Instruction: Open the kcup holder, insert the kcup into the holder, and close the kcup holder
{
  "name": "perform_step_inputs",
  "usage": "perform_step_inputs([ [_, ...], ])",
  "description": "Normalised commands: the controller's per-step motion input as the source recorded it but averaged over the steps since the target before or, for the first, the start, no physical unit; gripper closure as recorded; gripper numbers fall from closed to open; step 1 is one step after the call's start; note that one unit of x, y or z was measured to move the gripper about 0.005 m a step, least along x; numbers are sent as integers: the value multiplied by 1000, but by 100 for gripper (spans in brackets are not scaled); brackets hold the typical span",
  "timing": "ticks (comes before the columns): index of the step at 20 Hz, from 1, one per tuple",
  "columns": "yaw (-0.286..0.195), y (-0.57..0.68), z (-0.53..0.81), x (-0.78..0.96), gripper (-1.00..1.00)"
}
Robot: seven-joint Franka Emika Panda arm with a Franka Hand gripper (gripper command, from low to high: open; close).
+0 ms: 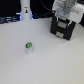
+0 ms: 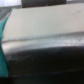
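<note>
The kcup point(image 1: 29, 47), a tiny white cup with a green top, stands upright on the white table toward the exterior view's left. The kcup holder point(image 1: 62, 29) is a black box at the back right, and whether its drawers are open is too blurred to tell. My gripper point(image 1: 64, 16) hangs directly over the holder, its white hand close above the box's top. Its dark fingers merge with the box, so their spacing is unreadable. The wrist view is a close blur of a pale band point(image 2: 45, 32) over a black surface point(image 2: 47, 65), and no fingers show clearly there.
A taller white bottle-shaped thing point(image 1: 25, 11) stands at the back left, in front of a dark blue strip. The white table point(image 1: 50, 65) stretches between the kcup and the holder. A teal patch point(image 2: 4, 40) shows at one edge of the wrist view.
</note>
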Motion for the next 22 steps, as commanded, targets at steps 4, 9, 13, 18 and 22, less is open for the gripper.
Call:
perform_step_inputs([
  [4, -67, -288, 239, 906, 100],
  [9, -84, -304, 170, 913, 100],
  [13, -82, -251, 149, 922, 100],
  [18, -82, -292, 184, 937, 100],
  [22, -85, -304, 195, 937, 100],
])
